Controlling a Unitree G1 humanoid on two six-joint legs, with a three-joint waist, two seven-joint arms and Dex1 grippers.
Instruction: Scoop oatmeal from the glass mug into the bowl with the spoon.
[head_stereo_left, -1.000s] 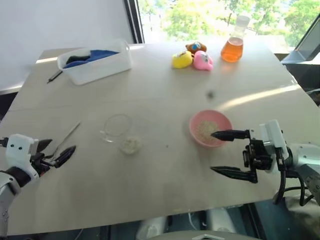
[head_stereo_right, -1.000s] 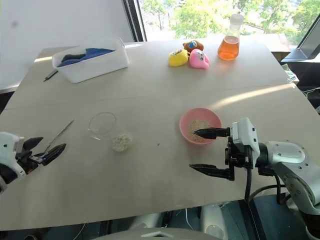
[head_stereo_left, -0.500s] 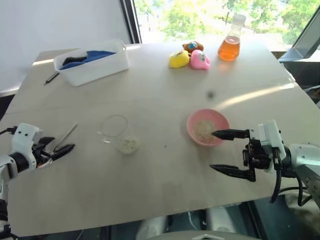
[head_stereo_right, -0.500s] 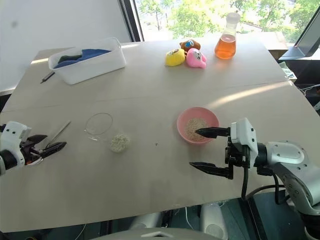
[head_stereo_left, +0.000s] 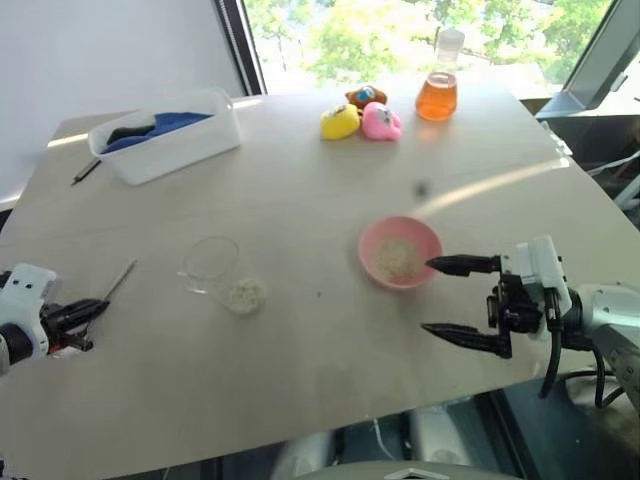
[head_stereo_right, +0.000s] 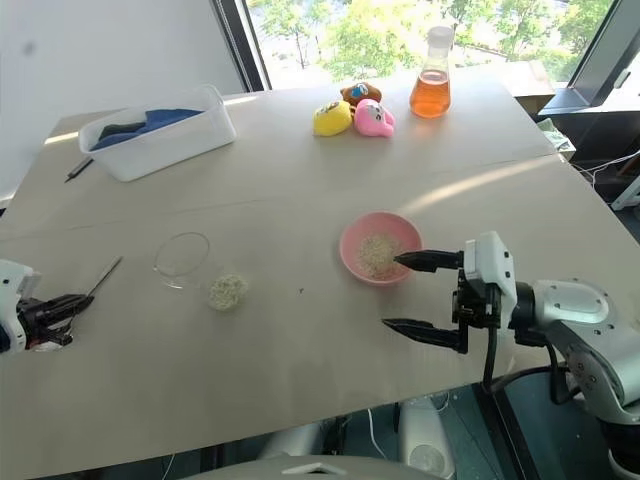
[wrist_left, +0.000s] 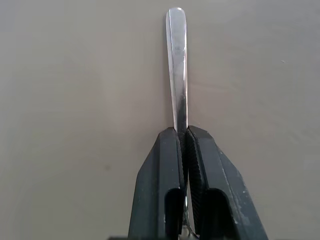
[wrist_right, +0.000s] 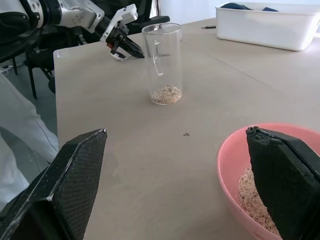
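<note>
Silver spoon (wrist_left: 177, 65) juts forward from the left gripper (wrist_left: 185, 137), clenched on its handle.

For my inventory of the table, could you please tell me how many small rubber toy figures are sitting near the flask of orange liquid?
3, clustered at the table's far side beside the flask: a yellow toy, a pink toy, and a brown-orange toy behind them. More could be hidden behind these.

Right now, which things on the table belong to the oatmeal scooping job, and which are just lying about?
For the job:
glass mug with oatmeal at its bottom
pink bowl, some oatmeal in it
spoon, clamped in the left gripper

Just lying about:
white tub with blue contents
pen
flask of orange liquid
three small toys
</note>
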